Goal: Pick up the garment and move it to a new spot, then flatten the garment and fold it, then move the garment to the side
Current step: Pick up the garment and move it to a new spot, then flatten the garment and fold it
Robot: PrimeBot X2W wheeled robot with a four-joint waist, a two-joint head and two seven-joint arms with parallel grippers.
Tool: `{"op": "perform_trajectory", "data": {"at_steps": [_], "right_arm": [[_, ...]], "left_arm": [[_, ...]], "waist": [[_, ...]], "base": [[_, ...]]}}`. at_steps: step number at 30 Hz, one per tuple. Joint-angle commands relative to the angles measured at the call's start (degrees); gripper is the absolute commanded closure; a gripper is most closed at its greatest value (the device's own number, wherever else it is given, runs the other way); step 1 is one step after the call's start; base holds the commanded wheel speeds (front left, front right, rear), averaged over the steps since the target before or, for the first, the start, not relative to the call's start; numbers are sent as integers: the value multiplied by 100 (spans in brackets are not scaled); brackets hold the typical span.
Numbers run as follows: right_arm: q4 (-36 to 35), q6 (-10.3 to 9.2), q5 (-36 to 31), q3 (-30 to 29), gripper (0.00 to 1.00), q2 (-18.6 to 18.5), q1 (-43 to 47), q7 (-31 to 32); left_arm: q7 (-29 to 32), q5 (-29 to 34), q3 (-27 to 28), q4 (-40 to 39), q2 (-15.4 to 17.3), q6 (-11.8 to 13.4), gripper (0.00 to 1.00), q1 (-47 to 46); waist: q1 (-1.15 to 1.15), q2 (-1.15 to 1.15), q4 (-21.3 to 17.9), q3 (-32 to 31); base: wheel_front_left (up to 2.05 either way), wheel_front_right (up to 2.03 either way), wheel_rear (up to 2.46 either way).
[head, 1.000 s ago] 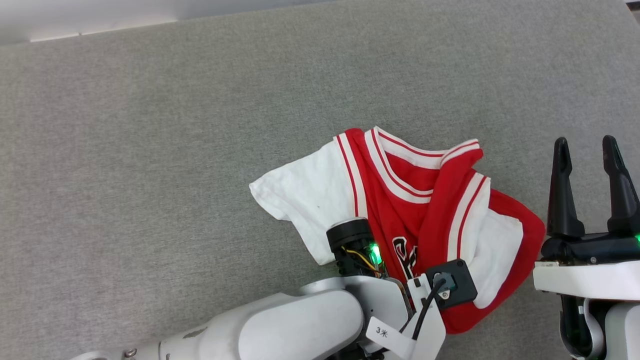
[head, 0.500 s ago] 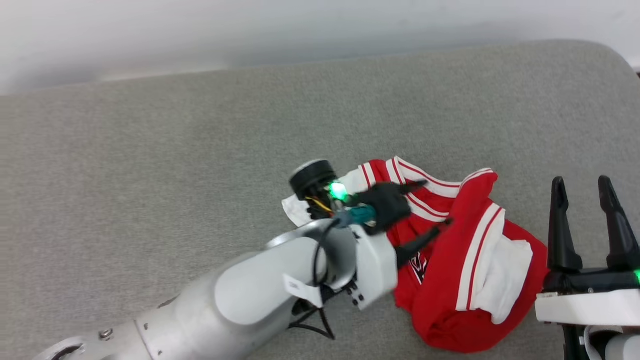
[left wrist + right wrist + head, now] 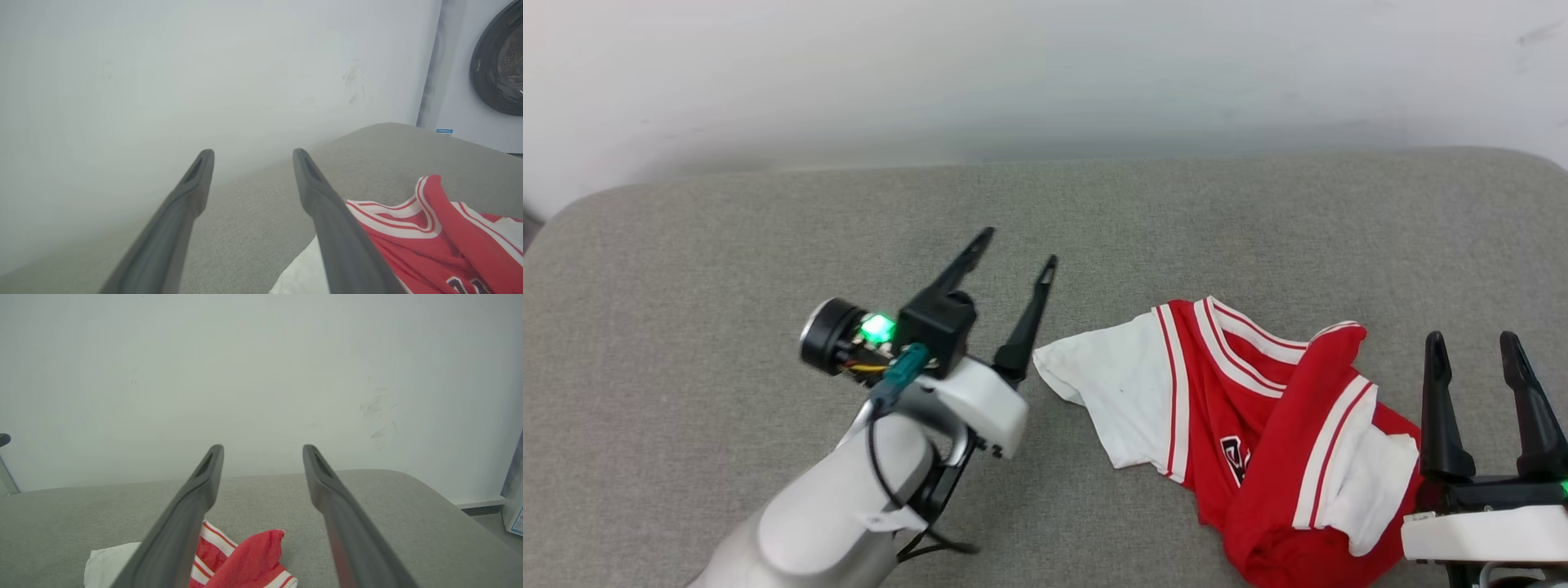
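The garment (image 3: 1241,433), a red jersey with white sleeves and striped trim, lies crumpled on the grey padded surface (image 3: 727,245) at the right of the head view, with part of its black lettering showing. My left gripper (image 3: 1021,249) is open and empty, raised just left of the white sleeve, fingers pointing up and away. At the lower right, my right gripper (image 3: 1470,347) stands open and empty beside the garment's right edge. The left wrist view has the garment (image 3: 429,228) at its lower right, behind the right finger. The garment (image 3: 245,555) lies low between the fingers in the right wrist view.
A pale wall (image 3: 1045,73) runs along the far edge of the grey surface. A washing machine door (image 3: 496,61) shows at the upper right of the left wrist view. Bare grey surface stretches left of the garment.
My left gripper has let go of the garment, opened, and pulled up and to the left. The head camera has tilted up, bringing the wall into view. The right gripper has stayed open.
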Motion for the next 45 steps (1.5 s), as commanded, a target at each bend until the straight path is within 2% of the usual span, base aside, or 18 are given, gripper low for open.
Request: {"op": "perform_trajectory", "data": {"at_steps": [1,6,12,25,37,45], "right_arm": [[5,-2,3,-12,0,7,63,-12],[34,-2,-20,-5,0,7,156,-12],[88,-2,-9,8,0,7,242,-12],[180,-2,55,175,0,7,484,-12],[194,-2,63,211,0,7,540,-12],[177,-2,61,180,0,7,445,-12]], "left_arm": [[-22,118,182,-102,61,105,0,302],[-25,576,1102,-514,128,423,0,1160],[-26,1001,2110,-791,20,518,0,2117],[-27,1825,3340,-917,-549,17,0,3342],[-27,2279,3928,-867,-1013,-522,0,3605],[-27,2514,4218,-841,-1188,-837,0,3409]], "waist": [[0,0,48,-59],[0,0,103,-164],[0,0,148,-271],[0,0,167,-381],[0,0,183,-354],[0,0,182,-311]], "base": [[0,0,0],[0,0,0],[0,0,0],[0,0,0],[0,0,0],[0,0,0]]}}
